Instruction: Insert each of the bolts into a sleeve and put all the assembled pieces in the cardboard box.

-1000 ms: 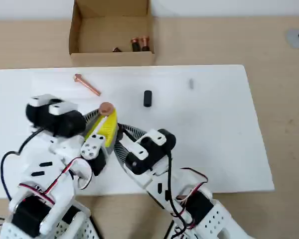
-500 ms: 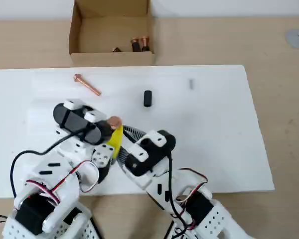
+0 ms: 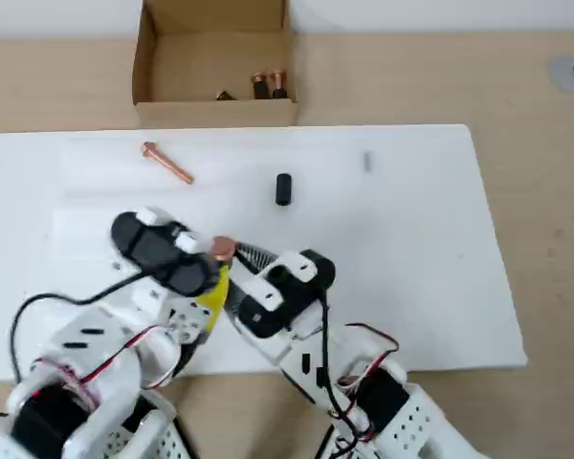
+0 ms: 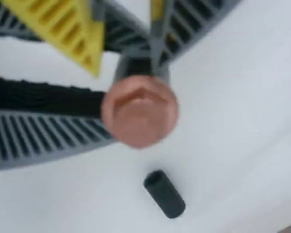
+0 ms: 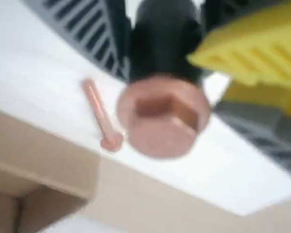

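A copper bolt (image 3: pixel 222 250) stands head-up inside a black sleeve (image 5: pixel 165 41), held between both arms near the middle of the white mat (image 3: pixel 411 268). My left gripper (image 3: pixel 217 266), with its yellow finger (image 4: pixel 63 29), is open around this piece. My right gripper (image 3: pixel 241 258), with grey ribbed fingers (image 5: pixel 87 29), is shut on the sleeve. The bolt's head (image 4: pixel 139 116) faces the left wrist camera. A loose bolt (image 3: pixel 167 163) lies on the mat at the far left. A loose black sleeve (image 3: pixel 283 188) lies beyond the grippers. The cardboard box (image 3: pixel 210 113) stands behind the mat.
Assembled pieces (image 3: pixel 268 84) lie in the box's near right corner. A wooden table (image 3: pixel 545 191) surrounds the mat, with a grey disc (image 3: pixel 572 72) at the far right. The loose bolt (image 5: pixel 99 116) and a box wall (image 5: pixel 39 184) show in the right wrist view.
My left arm has swung right and toward the near edge, carrying the bolt head closer to the right gripper. The right arm has barely moved.
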`<action>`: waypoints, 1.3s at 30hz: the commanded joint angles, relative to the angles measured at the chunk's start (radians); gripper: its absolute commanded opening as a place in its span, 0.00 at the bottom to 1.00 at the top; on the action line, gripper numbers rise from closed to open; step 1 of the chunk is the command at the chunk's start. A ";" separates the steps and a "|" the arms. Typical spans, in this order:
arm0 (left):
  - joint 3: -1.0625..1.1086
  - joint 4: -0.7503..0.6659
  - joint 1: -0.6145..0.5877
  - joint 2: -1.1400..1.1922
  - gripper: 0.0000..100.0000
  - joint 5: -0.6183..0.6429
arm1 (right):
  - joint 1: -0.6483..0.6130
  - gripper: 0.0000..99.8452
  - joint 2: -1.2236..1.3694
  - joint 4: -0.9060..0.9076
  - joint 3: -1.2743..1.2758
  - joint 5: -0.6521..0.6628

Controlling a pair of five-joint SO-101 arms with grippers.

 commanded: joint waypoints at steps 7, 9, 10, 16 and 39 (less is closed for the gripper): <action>-0.089 0.058 -0.043 0.015 0.13 -0.002 | -0.004 0.01 -0.153 -0.008 -0.008 -0.003; -0.140 0.060 -0.068 0.015 0.13 0.003 | 0.031 0.01 -0.157 -0.014 -0.012 0.008; -0.180 0.063 -0.074 0.018 0.13 0.018 | 0.059 0.01 -0.156 -0.026 -0.024 0.012; -0.422 0.133 -0.077 0.116 0.13 0.176 | 0.159 0.01 -0.131 -0.031 -0.061 0.032; -0.334 -0.084 -0.582 0.616 0.12 0.262 | 0.332 0.01 1.325 -0.146 -1.148 0.051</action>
